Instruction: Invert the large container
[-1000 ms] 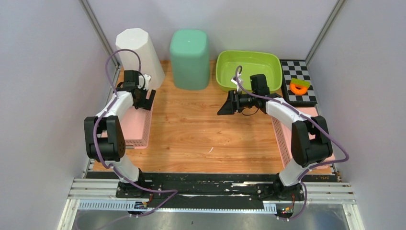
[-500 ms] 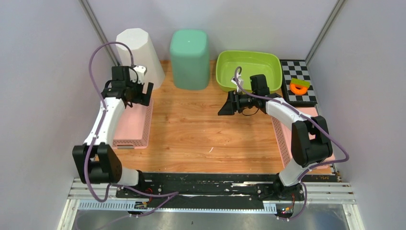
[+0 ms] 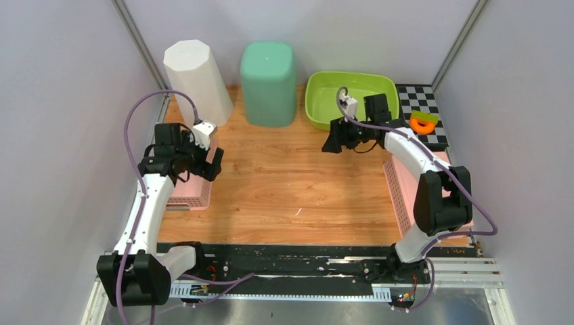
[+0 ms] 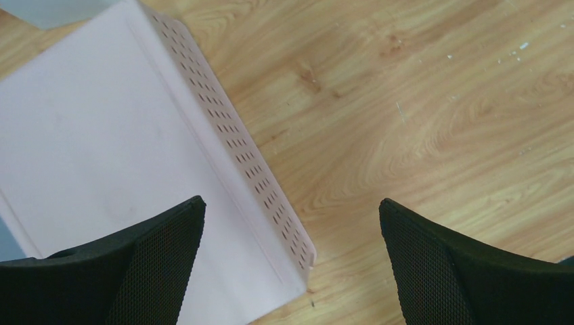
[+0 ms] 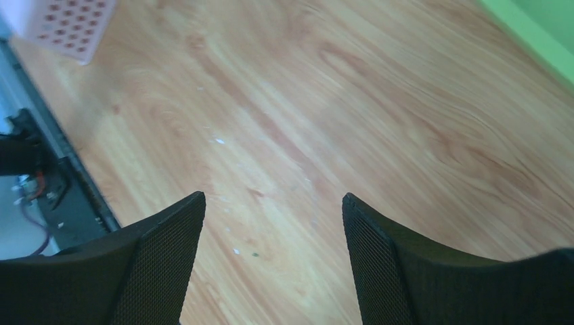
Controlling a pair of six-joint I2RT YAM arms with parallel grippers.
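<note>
Three big containers line the back: a tall white one (image 3: pixel 197 81) and a teal one (image 3: pixel 268 84), both closed end up, and a wide lime-green tub (image 3: pixel 313 101) open side up. My left gripper (image 3: pixel 215 161) hangs open over the right edge of the left pink basket (image 3: pixel 186 186). In the left wrist view the left gripper (image 4: pixel 291 230) holds nothing, with the basket's (image 4: pixel 101 156) perforated wall beneath it. My right gripper (image 3: pixel 330 142) is open over bare wood just in front of the green tub. The right wrist view shows the right gripper (image 5: pixel 274 230) empty, and the tub's rim (image 5: pixel 541 34) at top right.
A second pink basket (image 3: pixel 406 183) lies along the right side under the right arm. A checkerboard (image 3: pixel 423 101) with an orange ring (image 3: pixel 424 123) sits at the back right. Grey walls close in on both sides. A pink basket corner (image 5: pixel 61 20) shows in the right wrist view.
My left arm has drawn back from the white container toward the near side, over the pink basket. My right gripper has shifted back and right toward the green tub, and its jaws have widened a little.
</note>
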